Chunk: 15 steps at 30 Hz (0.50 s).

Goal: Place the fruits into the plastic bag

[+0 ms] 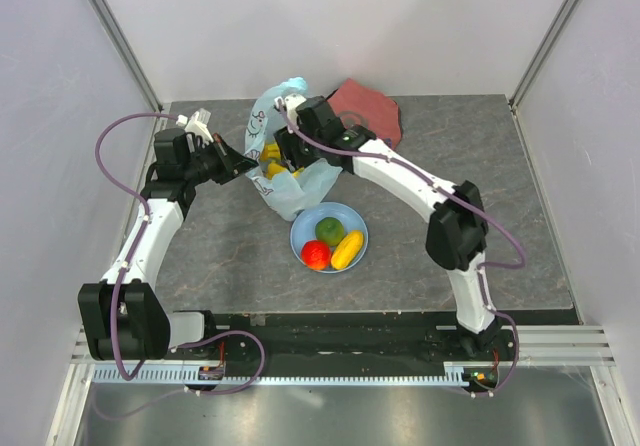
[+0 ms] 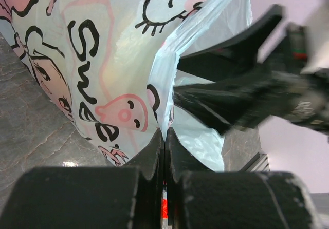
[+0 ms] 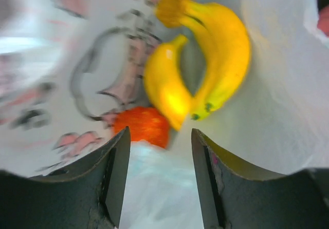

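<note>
The light-blue plastic bag [image 1: 292,194] stands at mid table with its mouth held up. My left gripper [image 2: 164,136] is shut on the bag's [image 2: 113,75] rim, pinching the thin film between its jaws. My right gripper [image 3: 160,136] hangs open over the mouth with nothing between its fingers. Inside the bag [image 3: 277,111] lie the yellow bananas [image 3: 216,54] and the orange fruit [image 3: 143,126]. On the light-blue plate [image 1: 300,228] in front of the bag lie the green fruit [image 1: 329,230], the red fruit [image 1: 316,254] and the yellow oblong fruit [image 1: 347,249].
A folded dark-red cloth [image 1: 365,106] lies at the back of the table, behind the right arm. The right arm's dark wrist [image 2: 241,95] shows close beside the bag in the left wrist view. Grey walls close in on three sides.
</note>
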Tool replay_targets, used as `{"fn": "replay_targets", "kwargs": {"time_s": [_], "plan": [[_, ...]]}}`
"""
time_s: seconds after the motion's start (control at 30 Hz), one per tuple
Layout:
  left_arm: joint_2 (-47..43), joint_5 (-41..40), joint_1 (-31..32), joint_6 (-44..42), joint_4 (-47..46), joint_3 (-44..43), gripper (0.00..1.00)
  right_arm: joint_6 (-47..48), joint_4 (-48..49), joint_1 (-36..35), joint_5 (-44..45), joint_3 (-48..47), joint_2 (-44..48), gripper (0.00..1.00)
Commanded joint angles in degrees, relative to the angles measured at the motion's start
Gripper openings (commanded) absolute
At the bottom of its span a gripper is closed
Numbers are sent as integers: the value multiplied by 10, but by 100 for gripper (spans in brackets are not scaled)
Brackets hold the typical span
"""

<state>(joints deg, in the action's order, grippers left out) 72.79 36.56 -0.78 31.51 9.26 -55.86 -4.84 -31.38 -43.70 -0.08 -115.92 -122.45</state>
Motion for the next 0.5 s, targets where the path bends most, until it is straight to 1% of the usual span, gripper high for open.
{"fn": "replay_targets", "kwargs": {"time_s": [0.0, 0.03, 0.07, 0.1, 0.23, 0.3, 0.33, 0.43, 0.47], "plan": [[-8, 2, 1, -3, -20, 0, 2, -54, 190, 12, -194, 79, 117, 58], [-9, 1, 1, -3, -20, 0, 2, -55, 214, 13, -211, 98, 146, 58], [-9, -1, 1, -3, -20, 1, 2, -57, 255, 12, -226, 138, 160, 58], [-8, -1, 1, -3, -20, 1, 1, -58, 271, 12, -246, 157, 187, 58], [-5, -5, 2, 0, -20, -2, 2, -44, 302, 13, -260, 257, 254, 59], [-2, -8, 1, 3, -19, -3, 2, -22, 299, 12, -238, 297, 299, 59], [0, -10, 2, 4, -19, -3, 2, -11, 294, 12, -224, 340, 312, 59], [6, -13, 2, 7, -19, -6, 2, 35, 246, 13, -173, 410, 355, 59], [6, -13, 1, 7, -20, -7, 2, 40, 215, 12, -160, 424, 365, 59]]}}
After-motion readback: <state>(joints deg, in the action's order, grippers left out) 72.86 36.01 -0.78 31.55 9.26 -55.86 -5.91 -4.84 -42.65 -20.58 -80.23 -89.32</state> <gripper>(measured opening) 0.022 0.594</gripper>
